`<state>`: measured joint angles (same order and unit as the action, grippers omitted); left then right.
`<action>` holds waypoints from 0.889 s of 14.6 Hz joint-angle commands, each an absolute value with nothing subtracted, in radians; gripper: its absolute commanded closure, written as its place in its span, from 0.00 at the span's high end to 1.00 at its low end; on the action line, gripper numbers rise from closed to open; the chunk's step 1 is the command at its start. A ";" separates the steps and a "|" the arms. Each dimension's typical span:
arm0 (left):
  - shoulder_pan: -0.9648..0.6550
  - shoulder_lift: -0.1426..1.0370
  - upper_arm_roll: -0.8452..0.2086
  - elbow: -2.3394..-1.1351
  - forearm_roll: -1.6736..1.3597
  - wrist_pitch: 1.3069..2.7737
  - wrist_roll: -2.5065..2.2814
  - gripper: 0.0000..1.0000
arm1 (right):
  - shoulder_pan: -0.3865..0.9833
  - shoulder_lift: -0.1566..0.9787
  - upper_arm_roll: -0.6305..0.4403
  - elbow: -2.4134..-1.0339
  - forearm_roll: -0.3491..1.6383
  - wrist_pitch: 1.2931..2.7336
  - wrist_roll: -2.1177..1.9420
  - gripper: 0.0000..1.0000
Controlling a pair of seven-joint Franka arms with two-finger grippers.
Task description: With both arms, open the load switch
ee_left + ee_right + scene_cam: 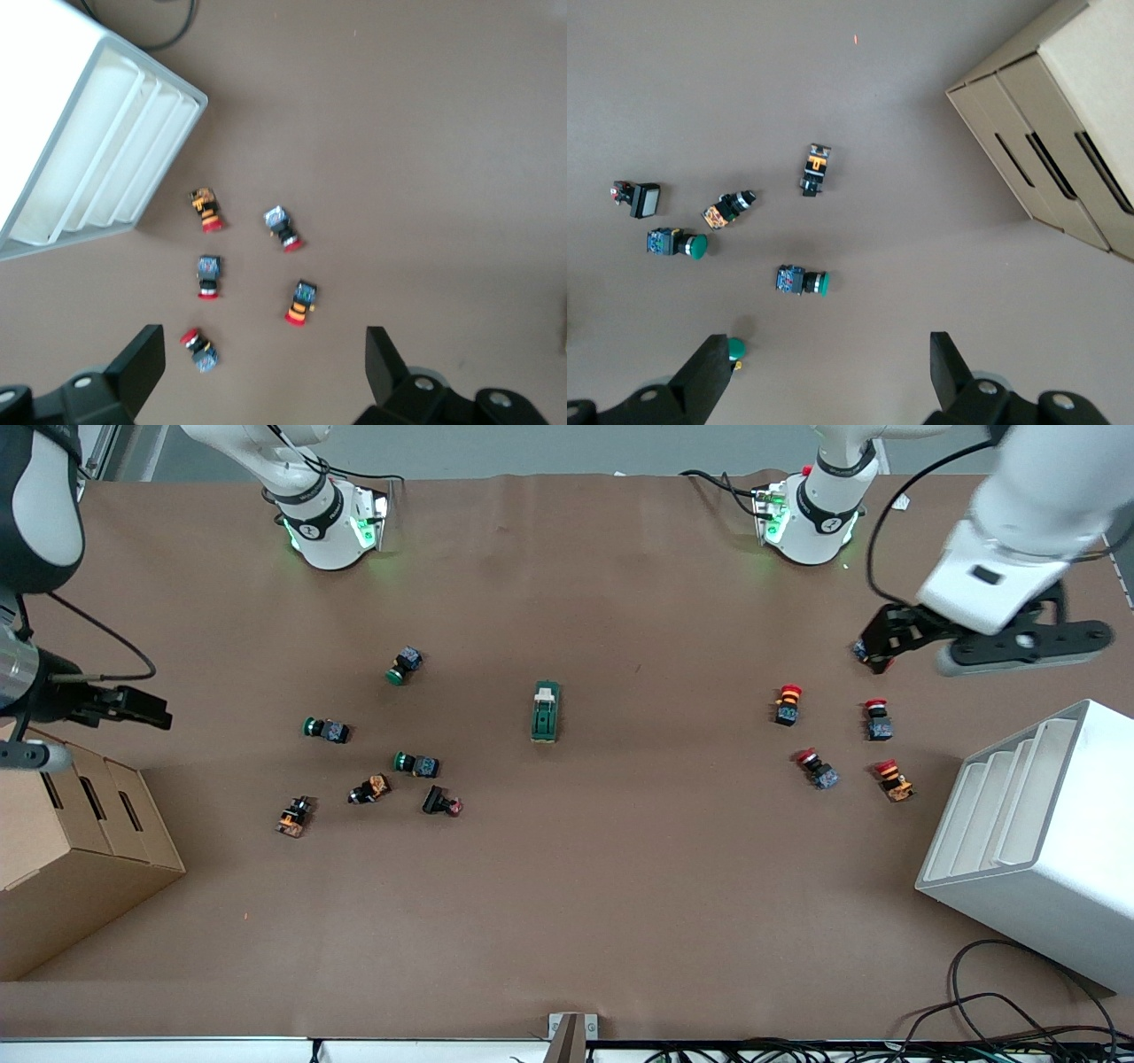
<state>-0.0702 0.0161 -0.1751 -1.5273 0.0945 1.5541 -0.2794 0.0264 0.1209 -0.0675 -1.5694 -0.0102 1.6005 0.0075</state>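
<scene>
The load switch [546, 712], a dark-green block with a white toggle at its end farther from the front camera, lies flat near the middle of the table. Neither wrist view shows it. My left gripper [886, 642] hangs open in the air at the left arm's end, over the brown table by the red-capped push-buttons; its wrist view shows the left gripper [266, 367] holding nothing. My right gripper [133, 707] hangs open over the right arm's end, above the cardboard box's edge; its wrist view shows the right gripper [831, 372] also holding nothing. Both are well apart from the switch.
Several red-capped push-buttons [788, 703] [301, 303] lie toward the left arm's end, beside a white slotted rack [1036, 841] [106, 133]. Several green-capped and other push-buttons [405, 665] [802, 281] lie toward the right arm's end, near a cardboard box [80, 841] [1063, 124].
</scene>
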 commanded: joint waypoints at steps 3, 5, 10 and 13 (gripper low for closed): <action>-0.106 -0.075 -0.022 -1.618 -0.003 1.543 -0.077 1.00 | 0.048 -0.041 -0.100 -1.723 -0.011 1.621 -0.008 1.00; -0.107 -0.100 0.009 -1.656 -0.003 1.555 -0.037 1.00 | 0.038 -0.064 -0.091 -1.730 -0.020 1.606 -0.008 1.00; -0.101 -0.121 0.000 -1.675 -0.003 1.583 -0.041 1.00 | -0.003 -0.116 -0.035 -1.733 -0.032 1.565 -0.008 1.00; -0.097 -0.140 0.000 -1.681 -0.006 1.580 -0.023 1.00 | -0.012 -0.136 -0.034 -1.733 -0.032 1.549 -0.008 1.00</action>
